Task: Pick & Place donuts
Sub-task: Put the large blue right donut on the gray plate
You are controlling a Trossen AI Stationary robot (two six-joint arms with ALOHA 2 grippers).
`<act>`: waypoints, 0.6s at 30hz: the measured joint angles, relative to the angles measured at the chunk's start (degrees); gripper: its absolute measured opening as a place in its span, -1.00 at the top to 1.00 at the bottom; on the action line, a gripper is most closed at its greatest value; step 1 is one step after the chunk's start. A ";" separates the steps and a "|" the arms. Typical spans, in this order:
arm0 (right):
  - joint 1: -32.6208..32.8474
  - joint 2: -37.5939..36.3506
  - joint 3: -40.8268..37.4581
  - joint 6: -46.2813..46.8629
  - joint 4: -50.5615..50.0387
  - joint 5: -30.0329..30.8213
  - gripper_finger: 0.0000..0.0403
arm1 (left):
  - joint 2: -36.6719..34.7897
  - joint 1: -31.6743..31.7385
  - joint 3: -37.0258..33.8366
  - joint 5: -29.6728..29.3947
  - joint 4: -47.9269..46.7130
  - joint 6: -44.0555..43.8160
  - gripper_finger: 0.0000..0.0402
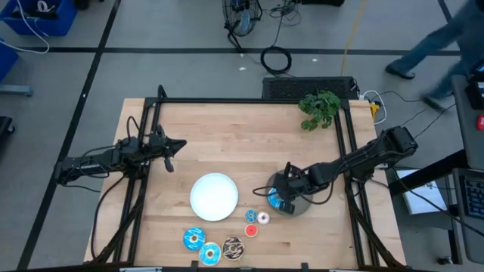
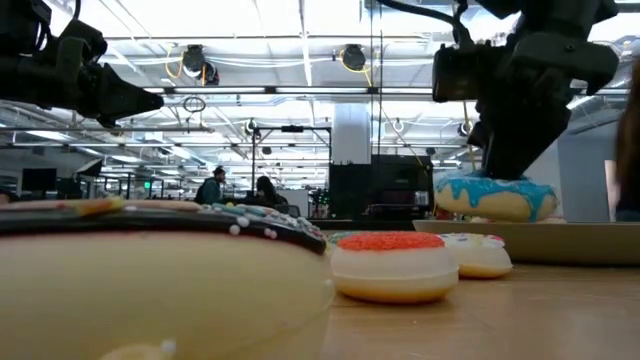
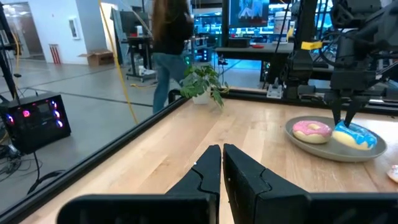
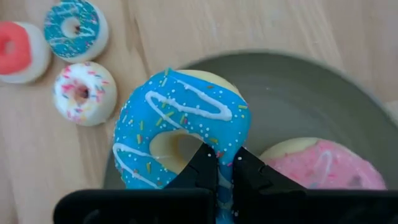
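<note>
A blue donut (image 4: 180, 134) is being pinched through its ring wall by the closed right gripper (image 4: 225, 165), over the grey plate (image 4: 311, 99) beside a pink donut (image 4: 323, 165). It is being judged light, rigid and smooth, best taken across the rim. Farther off, the left gripper (image 1: 171, 145) is being held shut and empty.

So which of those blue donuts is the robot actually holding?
The blue-iced donut over the grey plate, pinched through its rim by the right gripper, beside the pink donut. The other blue ones lie loose on the table.
</note>
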 joint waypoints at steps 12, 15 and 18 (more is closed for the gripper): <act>1.58 0.51 -0.07 0.60 0.98 -1.58 0.97 | 0.02 0.00 -0.02 0.01 -0.02 -0.04 0.87; 1.64 2.30 -0.10 0.56 0.56 -1.58 0.97 | 0.02 0.00 -0.01 0.02 -0.01 -0.08 0.87; 1.64 5.13 -0.10 0.56 0.78 -1.63 0.96 | 0.01 -0.02 -0.01 0.04 -0.02 -0.11 0.87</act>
